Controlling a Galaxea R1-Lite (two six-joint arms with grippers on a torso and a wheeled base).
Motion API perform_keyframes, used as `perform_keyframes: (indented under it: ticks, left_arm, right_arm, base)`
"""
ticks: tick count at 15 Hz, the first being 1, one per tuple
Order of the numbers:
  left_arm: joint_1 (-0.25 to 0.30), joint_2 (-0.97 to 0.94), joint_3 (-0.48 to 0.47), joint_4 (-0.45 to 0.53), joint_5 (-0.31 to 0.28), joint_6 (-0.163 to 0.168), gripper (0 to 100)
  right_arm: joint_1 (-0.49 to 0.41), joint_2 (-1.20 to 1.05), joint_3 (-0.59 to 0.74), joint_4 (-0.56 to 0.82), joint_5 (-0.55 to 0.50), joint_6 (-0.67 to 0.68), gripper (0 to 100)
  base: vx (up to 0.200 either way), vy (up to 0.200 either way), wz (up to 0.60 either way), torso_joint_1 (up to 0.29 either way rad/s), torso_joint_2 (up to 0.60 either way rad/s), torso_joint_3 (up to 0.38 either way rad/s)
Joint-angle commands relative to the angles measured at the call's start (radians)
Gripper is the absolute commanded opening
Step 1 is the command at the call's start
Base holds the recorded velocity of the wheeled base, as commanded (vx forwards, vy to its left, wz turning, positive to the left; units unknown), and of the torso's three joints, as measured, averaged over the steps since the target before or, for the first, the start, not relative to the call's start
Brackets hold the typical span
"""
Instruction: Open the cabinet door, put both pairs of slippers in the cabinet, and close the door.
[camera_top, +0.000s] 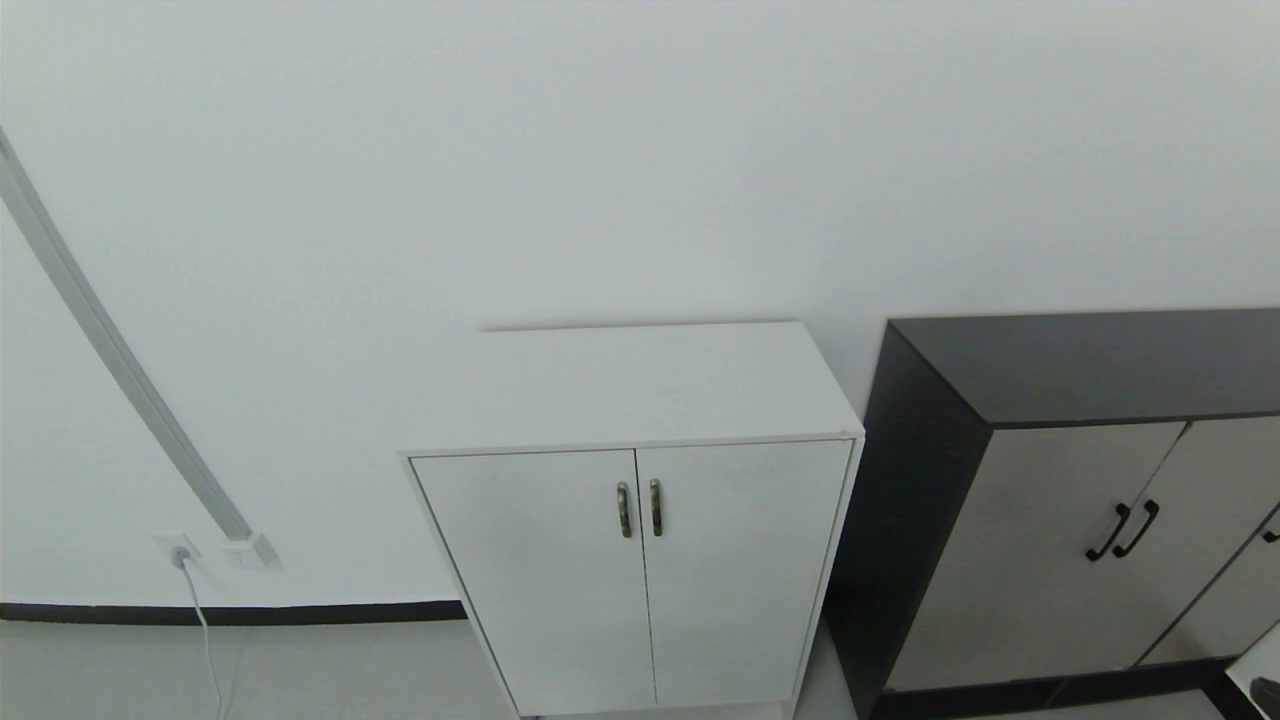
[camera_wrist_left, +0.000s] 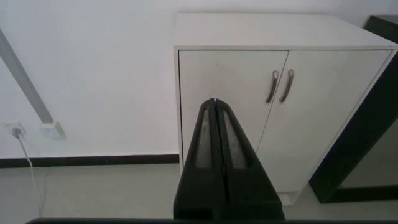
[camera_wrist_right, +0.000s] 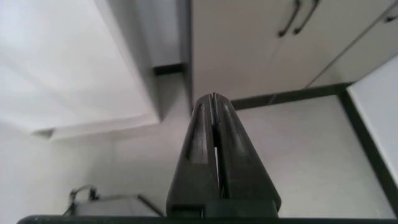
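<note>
A white two-door cabinet (camera_top: 640, 560) stands against the wall with both doors closed; its two metal handles (camera_top: 640, 508) sit side by side at the centre seam. In the left wrist view the same cabinet (camera_wrist_left: 280, 112) is ahead, and my left gripper (camera_wrist_left: 215, 102) is shut and empty, held some way in front of the left door. My right gripper (camera_wrist_right: 214, 98) is also shut with nothing in it, hanging above the pale floor near the base of the dark cabinet (camera_wrist_right: 261, 43).
A black-framed cabinet with grey doors (camera_top: 1060, 540) stands right beside the white one. A wall socket with a white cable (camera_top: 185, 560) and a slanted cable duct (camera_top: 110, 350) are on the wall to the left. Pale floor lies in front.
</note>
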Motion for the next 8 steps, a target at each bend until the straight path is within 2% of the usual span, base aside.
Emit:
perform_keyframes:
  ticks: [1, 8]
  left_arm:
    - [0.0, 0.001, 0.0, 0.0, 0.001, 0.0, 0]
    - [0.0, 0.001, 0.0, 0.0, 0.001, 0.0, 0]
  right_arm:
    - [0.001, -0.247, -0.003, 0.172, 0.068, 0.0, 0]
    - [0.012, -0.377, 0.0, 0.353, 0.147, 0.0, 0]
  base:
    - [0.0, 0.0, 0.0, 0.0, 0.0, 0.0]
    - [0.0, 0.0, 0.0, 0.0, 0.0, 0.0]
